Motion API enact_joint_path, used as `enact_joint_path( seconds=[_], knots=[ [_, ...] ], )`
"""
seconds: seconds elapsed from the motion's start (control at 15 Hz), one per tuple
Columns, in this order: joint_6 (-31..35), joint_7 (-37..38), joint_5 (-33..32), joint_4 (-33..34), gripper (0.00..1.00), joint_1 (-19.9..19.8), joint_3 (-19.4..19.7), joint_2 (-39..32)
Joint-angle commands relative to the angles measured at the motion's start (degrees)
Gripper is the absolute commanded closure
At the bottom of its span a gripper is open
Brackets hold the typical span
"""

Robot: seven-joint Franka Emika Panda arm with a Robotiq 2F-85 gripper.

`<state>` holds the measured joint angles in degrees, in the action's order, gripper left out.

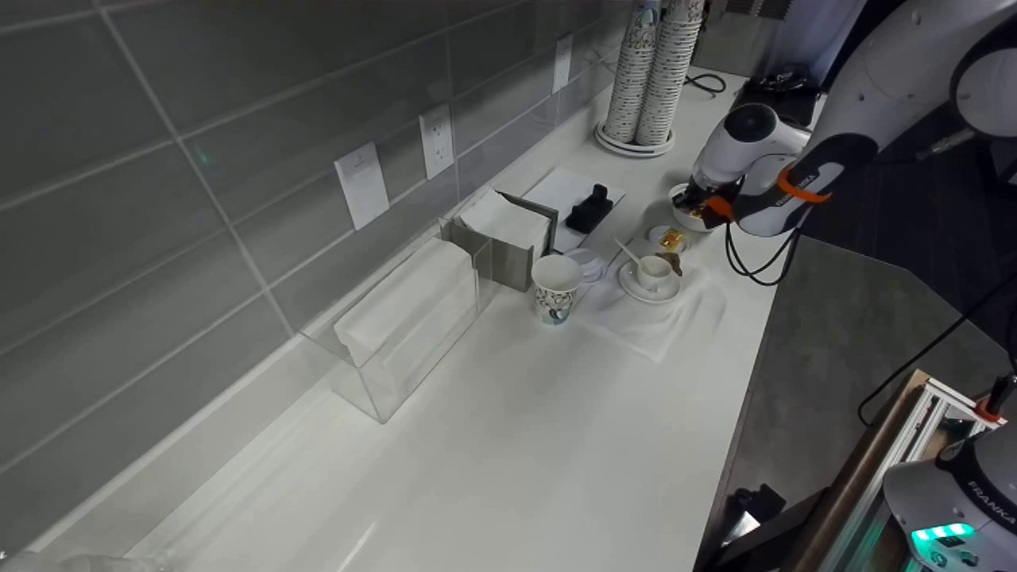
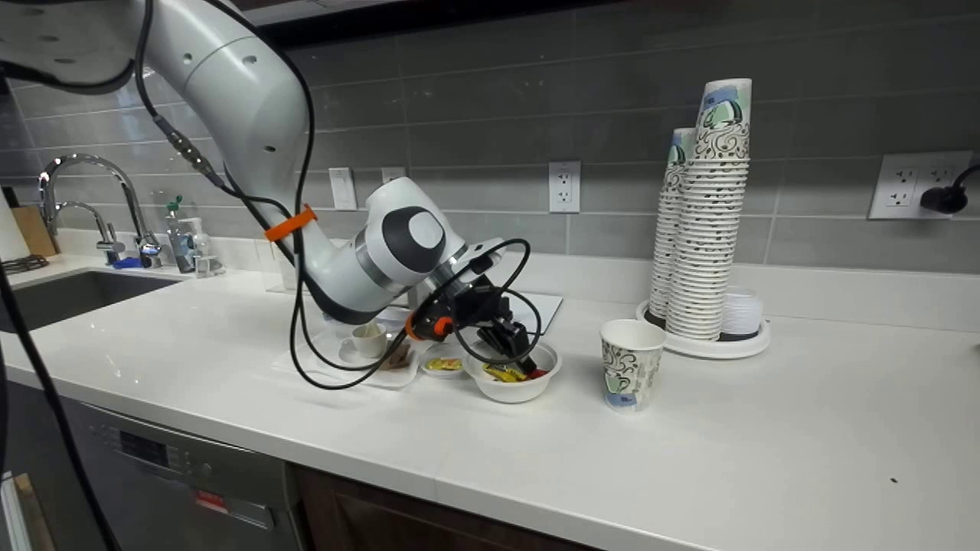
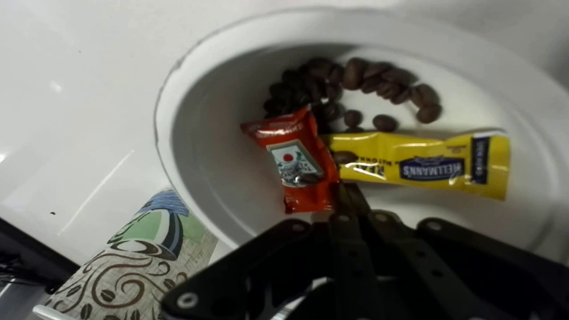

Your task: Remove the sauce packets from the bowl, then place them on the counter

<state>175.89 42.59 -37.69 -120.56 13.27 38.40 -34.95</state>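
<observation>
At the back stands the wall [image 2: 475, 115], flat grey tile with thin pale joints. The counter [image 1: 540, 445] runs along it, long, white and glossy enough to catch streaks of light. Over it bends the arm [image 2: 237, 99], its white casing smooth and rounded. Two tall stacks [image 2: 708, 229] of printed paper cups stand upturned on a round white tray [image 2: 723, 350], their rims making close ridges. The gripper [image 3: 350, 196], black, jointed and studded with round pivots, reaches into the bowl [image 2: 511, 392], which is shallow, round and plain white. Near the bowl a paper cup [image 2: 634, 367] with the same scrolled print stands upright. Inside the bowl lie the yellow packet [image 3: 418, 162], long, flattish and shiny, and the red packet [image 3: 297, 164], shorter, plumper and creased, meeting the yellow one's end. Dark oval beans [image 3: 306, 84] gather in a curve on the bowl's bottom, one resting on the yellow packet. The gripper is closed: its narrow tips stand together with hardly any gap, right at the red packet's edge. Whether a fold of that packet is pinched between them, I cannot tell.
</observation>
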Motion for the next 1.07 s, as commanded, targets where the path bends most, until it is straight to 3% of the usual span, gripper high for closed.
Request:
enact_joint_path(
  seconds=[0.0,0.2,0.6,1.0],
  knots=[
    [-0.6,0.6,-0.1,-0.8,1.0,1.0,1.0,1.1],
    [-1.9,1.3,-0.1,-1.3,1.0,2.5,2.4,2.5],
    [-3.9,0.3,0.3,-5.2,1.0,3.0,1.5,10.1],
    [-1.9,-2.1,3.5,-10.8,1.0,-1.7,-3.1,18.5]
  ],
)
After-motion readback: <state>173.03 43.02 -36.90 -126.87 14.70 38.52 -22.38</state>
